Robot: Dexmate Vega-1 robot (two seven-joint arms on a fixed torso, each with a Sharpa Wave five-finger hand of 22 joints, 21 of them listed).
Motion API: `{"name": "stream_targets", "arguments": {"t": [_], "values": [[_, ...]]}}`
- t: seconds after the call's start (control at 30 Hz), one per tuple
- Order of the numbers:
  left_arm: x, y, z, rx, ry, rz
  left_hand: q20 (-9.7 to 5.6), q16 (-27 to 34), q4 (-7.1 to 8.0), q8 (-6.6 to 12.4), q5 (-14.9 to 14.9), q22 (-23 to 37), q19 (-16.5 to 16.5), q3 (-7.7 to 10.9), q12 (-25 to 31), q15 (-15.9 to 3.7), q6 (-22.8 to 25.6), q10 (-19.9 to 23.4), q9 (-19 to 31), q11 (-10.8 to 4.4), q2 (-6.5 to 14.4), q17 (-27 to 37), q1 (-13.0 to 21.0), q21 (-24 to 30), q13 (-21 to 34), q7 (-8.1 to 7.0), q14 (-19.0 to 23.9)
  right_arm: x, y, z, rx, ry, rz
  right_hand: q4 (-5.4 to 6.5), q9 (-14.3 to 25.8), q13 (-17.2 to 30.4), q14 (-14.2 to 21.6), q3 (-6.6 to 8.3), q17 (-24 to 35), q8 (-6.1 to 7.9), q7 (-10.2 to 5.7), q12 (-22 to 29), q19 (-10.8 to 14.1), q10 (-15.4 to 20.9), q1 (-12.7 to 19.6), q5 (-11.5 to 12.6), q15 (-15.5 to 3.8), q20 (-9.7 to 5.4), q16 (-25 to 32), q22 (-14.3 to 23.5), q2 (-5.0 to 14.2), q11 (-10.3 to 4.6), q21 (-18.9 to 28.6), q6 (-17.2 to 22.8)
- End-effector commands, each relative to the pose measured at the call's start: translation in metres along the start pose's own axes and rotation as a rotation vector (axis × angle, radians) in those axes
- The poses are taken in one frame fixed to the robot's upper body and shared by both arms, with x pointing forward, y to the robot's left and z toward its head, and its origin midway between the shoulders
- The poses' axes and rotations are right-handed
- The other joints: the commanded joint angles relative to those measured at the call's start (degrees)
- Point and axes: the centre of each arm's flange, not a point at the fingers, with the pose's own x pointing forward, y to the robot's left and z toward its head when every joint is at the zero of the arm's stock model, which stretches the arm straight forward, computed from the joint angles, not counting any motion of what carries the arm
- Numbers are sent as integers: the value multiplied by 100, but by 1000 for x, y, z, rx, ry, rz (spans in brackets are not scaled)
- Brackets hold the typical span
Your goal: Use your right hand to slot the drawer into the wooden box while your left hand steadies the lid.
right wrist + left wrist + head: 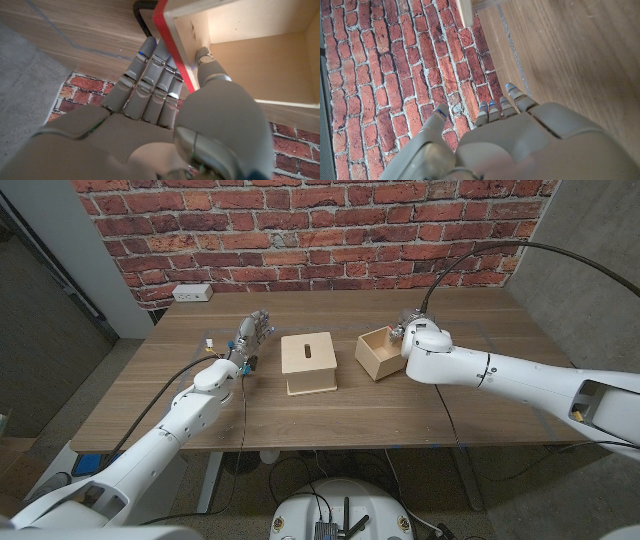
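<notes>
A: Drawer (377,352)?
B: Right of centre, open side up, just right of the box (309,363), apart from it. Right hand (412,338) pinches its wall, thumb inside, fingers (150,85) outside against the red edge.
A: Left hand (247,337)?
B: Left of the box, fingers spread, holding nothing. The slotted lid (307,352) sits untouched.

The head view looks down from above over the wooden table (300,405) toward the brick wall (300,230). Each wrist view sits close behind its own hand, the right turned so table is above wall, the left so wall is left of table. The right wrist view shares the drawer (250,55) with the head view.
</notes>
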Motion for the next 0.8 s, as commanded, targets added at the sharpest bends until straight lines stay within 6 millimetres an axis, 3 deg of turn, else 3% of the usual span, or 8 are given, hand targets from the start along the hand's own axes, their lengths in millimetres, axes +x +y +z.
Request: {"name": "stream_targets", "arguments": {"t": [0.03, 0.8], "values": [[2, 1, 2, 3, -9, 8, -370, 24, -41, 6, 30, 32, 36, 15, 12, -6, 59, 82, 32, -6, 325, 21, 23, 37, 6, -1, 50, -3, -5, 7, 18, 25, -2, 32, 30, 7, 64, 59, 18, 218, -265, 0, 37, 481, 400, 9, -157, -495, -35, 25, 319, -405, 53, 556], [-5, -1, 6, -6, -42, 29, -371, 39, -72, 41, 29, 31, 110, 26, 37, -17, 186, 185, 33, -21, 319, 15, 42, 56, 6, 6, 146, -11, -7, 23, 13, 138, -1, 31, 29, 87, 145, 63, 61, 175, -159, -56, 60, 479, 431, 18, -142, -486, -104, 30, 299, -345, 187, 535]]}}
